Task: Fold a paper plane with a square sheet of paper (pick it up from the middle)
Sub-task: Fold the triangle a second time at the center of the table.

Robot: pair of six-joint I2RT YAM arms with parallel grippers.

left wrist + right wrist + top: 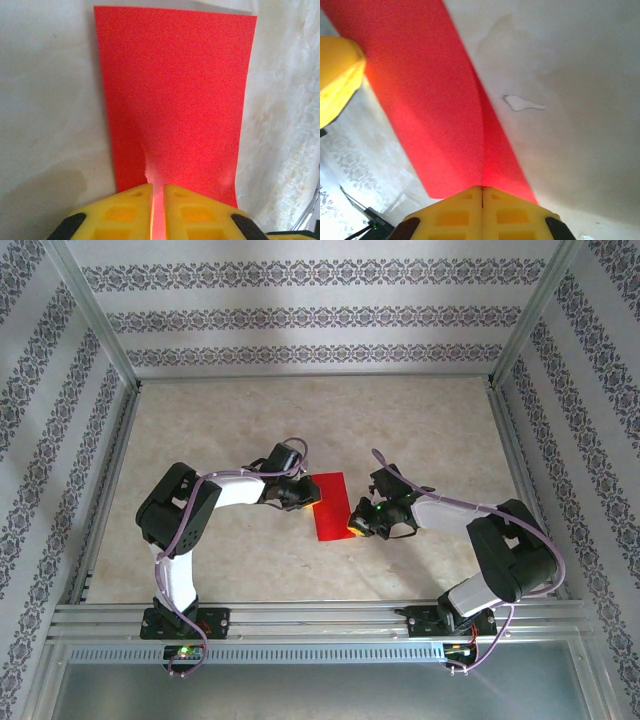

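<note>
Left wrist view: the left gripper [158,187] is closing on the near edge of the thin bright red paper sheet [175,95] at lower centre. The right gripper [481,190] clamps another edge. In the top view the sheet spans between them mid-frame, over the beige tabletop [300,410].

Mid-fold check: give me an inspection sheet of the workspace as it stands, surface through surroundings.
Surface: pale mottled table top, with faint stain marks.
Job's things: square sheet of paper, red, lying between the arms as a narrow rectangle, apparently folded over.
Clutter: nothing seen.
Grippers: left end effector closing on one end of the sheet; right end effector shut on the opposite end, at a crease.
Cables: purple cables run along both arms, clear of the paper.
Surroundings: patterned walls on three sides; metal rail at the near edge.
</note>
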